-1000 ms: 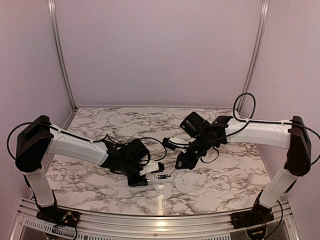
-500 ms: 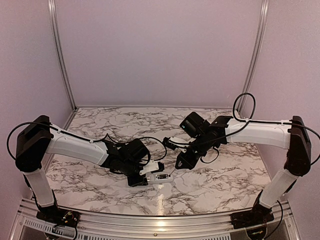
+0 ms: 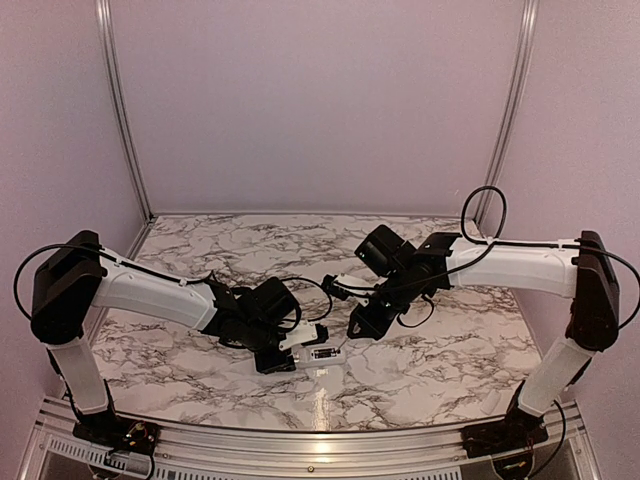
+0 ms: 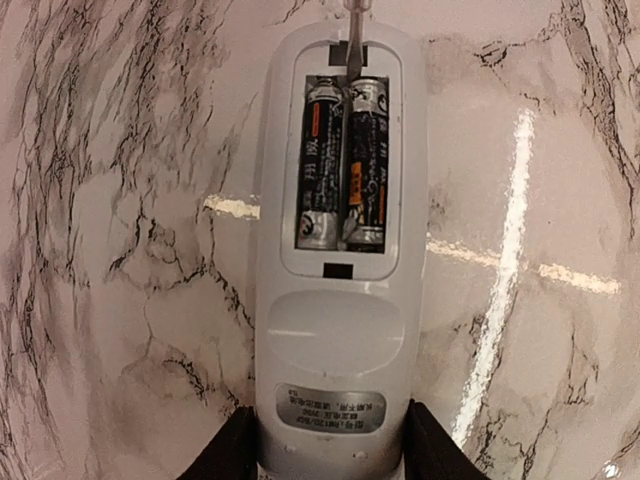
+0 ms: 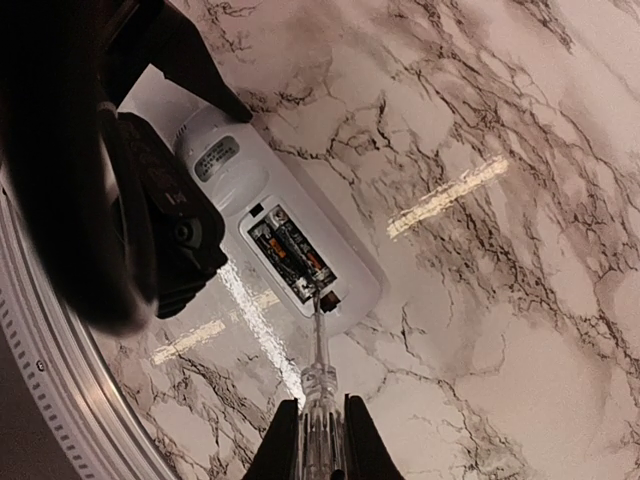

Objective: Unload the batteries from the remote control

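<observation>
The white remote control (image 4: 335, 340) lies back side up on the marble table, its battery bay uncovered. Two dark batteries (image 4: 343, 165) sit side by side in the bay. My left gripper (image 4: 330, 455) is shut on the remote's near end, one finger on each side. My right gripper (image 5: 320, 450) is shut on a screwdriver (image 5: 320, 385) with a clear handle and a thin grey shaft. Its tip (image 4: 353, 45) touches the far end of the bay, by the batteries (image 5: 290, 258). In the top view the left gripper (image 3: 300, 352) and right gripper (image 3: 360, 322) face each other over the remote (image 3: 325, 354).
The black body of the left arm (image 5: 150, 220) fills the left of the right wrist view, close to the remote. An aluminium rail (image 3: 320, 440) runs along the table's near edge. Pink walls close in the back and both sides.
The right arm has shifted slightly to the left, towards the remote. The left arm and the remote have not moved.
</observation>
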Controlling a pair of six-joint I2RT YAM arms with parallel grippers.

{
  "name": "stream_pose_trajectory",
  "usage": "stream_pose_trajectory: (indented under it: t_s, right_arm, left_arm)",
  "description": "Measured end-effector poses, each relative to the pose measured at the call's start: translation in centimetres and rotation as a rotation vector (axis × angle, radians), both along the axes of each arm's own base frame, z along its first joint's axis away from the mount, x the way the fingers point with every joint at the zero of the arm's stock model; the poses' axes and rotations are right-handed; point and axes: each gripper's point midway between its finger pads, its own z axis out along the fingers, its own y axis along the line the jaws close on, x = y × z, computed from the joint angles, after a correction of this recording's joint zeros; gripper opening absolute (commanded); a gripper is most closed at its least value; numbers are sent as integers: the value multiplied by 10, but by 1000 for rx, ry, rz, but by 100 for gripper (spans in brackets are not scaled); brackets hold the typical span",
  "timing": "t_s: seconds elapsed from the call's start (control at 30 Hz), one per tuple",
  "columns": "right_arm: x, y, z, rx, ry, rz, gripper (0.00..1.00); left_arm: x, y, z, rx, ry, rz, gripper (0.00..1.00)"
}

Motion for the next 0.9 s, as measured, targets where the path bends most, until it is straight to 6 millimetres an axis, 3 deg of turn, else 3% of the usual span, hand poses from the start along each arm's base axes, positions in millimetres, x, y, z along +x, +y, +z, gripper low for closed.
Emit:
stream_pose_trajectory:
  t_s: [0.53,0.9]
  right_arm:
    - [3,1,5,-8,-14,-16,0]
    - [13,-17,44,71,-25,-141,0]
  left_arm:
    - [2,1,1,9,-14,9,0]
    - [11,5,0,6,-40,89,0]
